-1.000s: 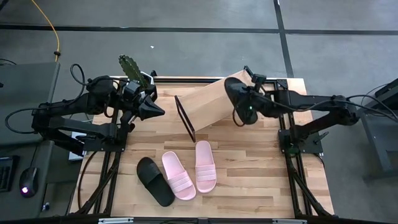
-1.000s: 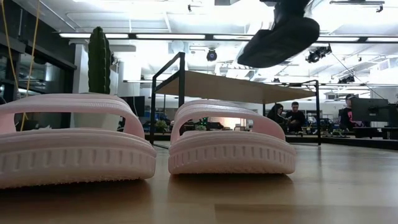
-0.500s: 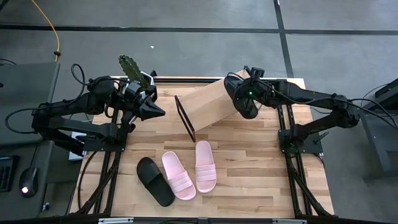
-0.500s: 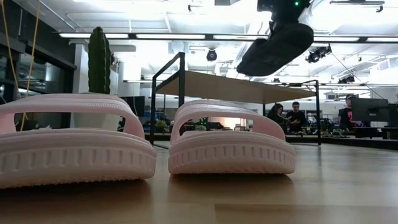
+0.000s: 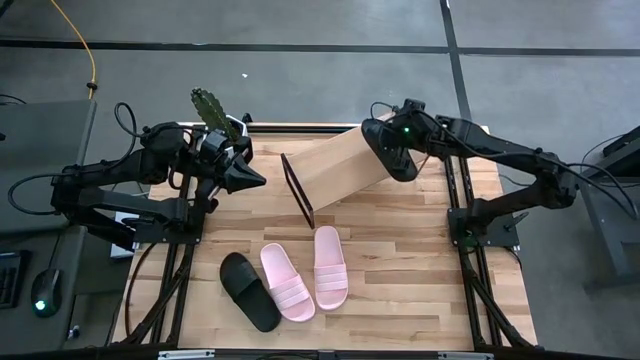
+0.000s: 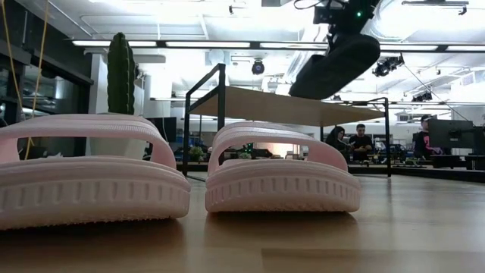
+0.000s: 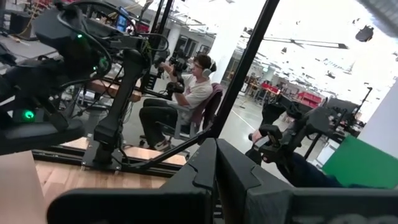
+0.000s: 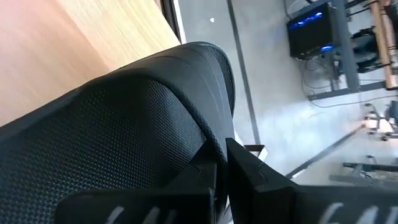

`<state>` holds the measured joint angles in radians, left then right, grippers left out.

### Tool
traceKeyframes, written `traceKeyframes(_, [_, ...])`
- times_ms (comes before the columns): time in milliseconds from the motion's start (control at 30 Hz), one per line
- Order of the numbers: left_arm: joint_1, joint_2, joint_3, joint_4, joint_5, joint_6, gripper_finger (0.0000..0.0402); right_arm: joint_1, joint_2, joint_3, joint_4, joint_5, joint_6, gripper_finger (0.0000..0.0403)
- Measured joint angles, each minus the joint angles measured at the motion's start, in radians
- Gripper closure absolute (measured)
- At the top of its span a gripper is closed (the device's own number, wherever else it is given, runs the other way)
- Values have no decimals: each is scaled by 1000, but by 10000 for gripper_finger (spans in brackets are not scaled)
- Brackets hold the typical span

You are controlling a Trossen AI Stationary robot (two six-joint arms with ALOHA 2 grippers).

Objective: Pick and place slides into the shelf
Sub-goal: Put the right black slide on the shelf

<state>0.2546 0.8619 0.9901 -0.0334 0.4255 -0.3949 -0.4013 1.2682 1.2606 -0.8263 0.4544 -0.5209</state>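
Black sandal (image 5: 391, 158), one of four slides, is held pinched in the right gripper (image 5: 404, 133) above the far right end of the wooden shelf (image 5: 335, 165); in the low view its lower end reaches down to the plank, not yet set down. No slide is seen resting on the shelf. Three slides are left on the butcher-block table (image 5: 400, 290): a second black sandal (image 5: 249, 291) and two pink sandals (image 5: 288, 282), lying close together near the front. The left gripper (image 5: 243, 176) is parked near the shelf's left end, fingers pressed together, empty. Progress is judged early: first placement pending, three picks outstanding.
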Motion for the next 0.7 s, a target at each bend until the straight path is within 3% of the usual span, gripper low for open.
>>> traceKeyframes(267, [0, 0, 0, 0, 0, 14, 401, -72, 0, 0, 0, -51, -66, 403])
traceKeyframes(500, [0, 0, 0, 0, 0, 16, 401, -146, 2, 0, 25, -161, -113, 403])
traceKeyframes(700, [0, 0, 0, -8, 0, 16, 401, -190, 55, 0, 32, -176, -159, 403])
